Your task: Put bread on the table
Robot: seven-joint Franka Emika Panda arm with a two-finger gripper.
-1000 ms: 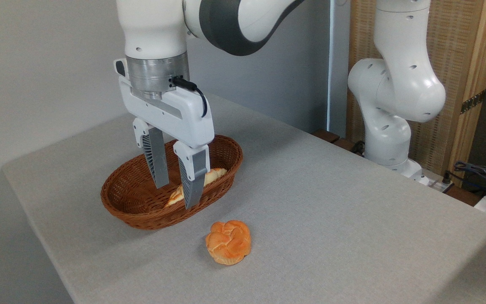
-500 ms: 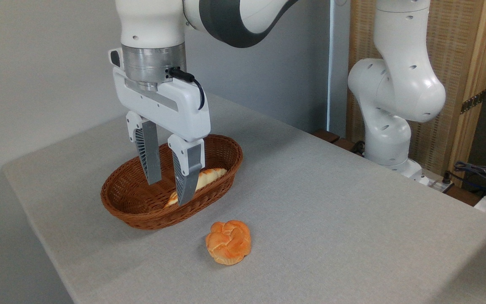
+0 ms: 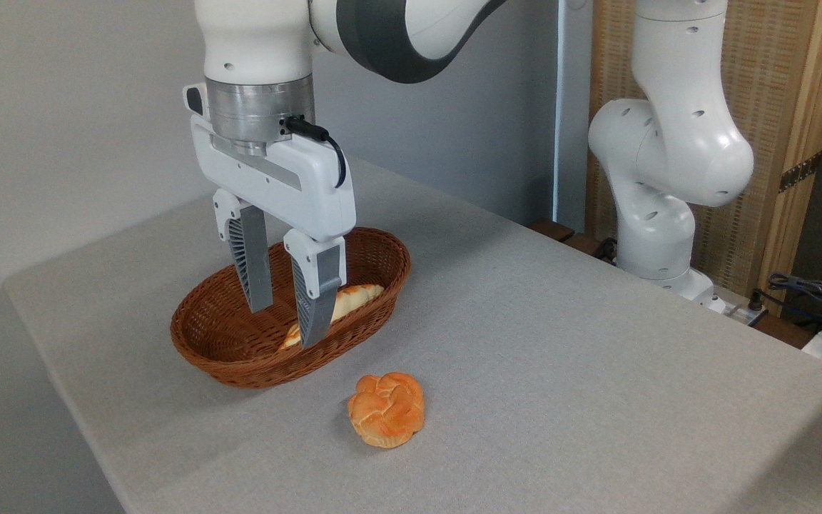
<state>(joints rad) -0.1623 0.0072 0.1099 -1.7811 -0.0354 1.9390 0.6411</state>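
The bread (image 3: pixel 355 295), a long pale-golden loaf, lies inside the brown wicker basket (image 3: pixel 240 365) on the light grey table (image 3: pixel 561 343). My gripper (image 3: pixel 284 325) hangs open over the basket, pointing down, with its fingertips well above the loaf. The right finger (image 3: pixel 317 293) covers the loaf's middle; only its two ends show. Nothing is held between the fingers.
A small round orange knotted bun (image 3: pixel 387 409) sits on the table in front of the basket. The arm's white base (image 3: pixel 657 207) stands at the table's far right edge, with cables (image 3: pixel 810 293) beyond it. A wall runs behind the table.
The gripper has risen slightly and shifted left over the basket since a second ago, staying open. The loaf and the bun have not moved.
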